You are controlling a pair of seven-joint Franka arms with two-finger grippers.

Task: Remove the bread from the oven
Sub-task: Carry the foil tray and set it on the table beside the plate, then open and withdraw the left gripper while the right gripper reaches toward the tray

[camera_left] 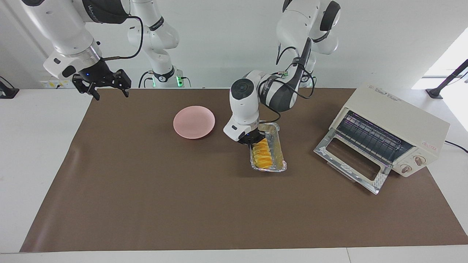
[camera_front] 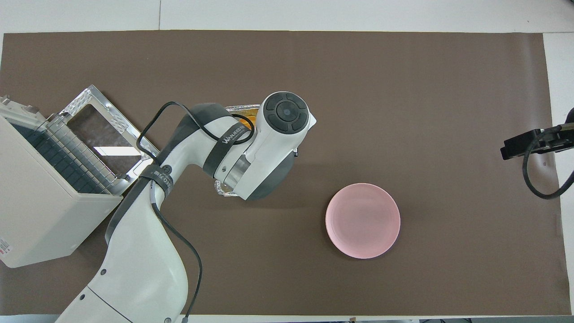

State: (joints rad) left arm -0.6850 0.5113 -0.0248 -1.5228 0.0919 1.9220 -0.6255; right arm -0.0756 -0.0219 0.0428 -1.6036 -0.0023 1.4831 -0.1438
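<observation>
Foil tray [camera_left: 281,153] nearest camera, between pink plate [camera_left: 194,122] and oven [camera_left: 393,129]; bread [camera_left: 264,153] lies in tray, already outside oven, door dropped open. Bread's long axis runs toward and away from robots. Left gripper [camera_left: 255,138] directly at bread's robot-side end; grip state unclear. Right gripper [camera_left: 109,86] waits raised over desk's edge at right arm's end, fingers apart. Left arm clearly nearer.
</observation>
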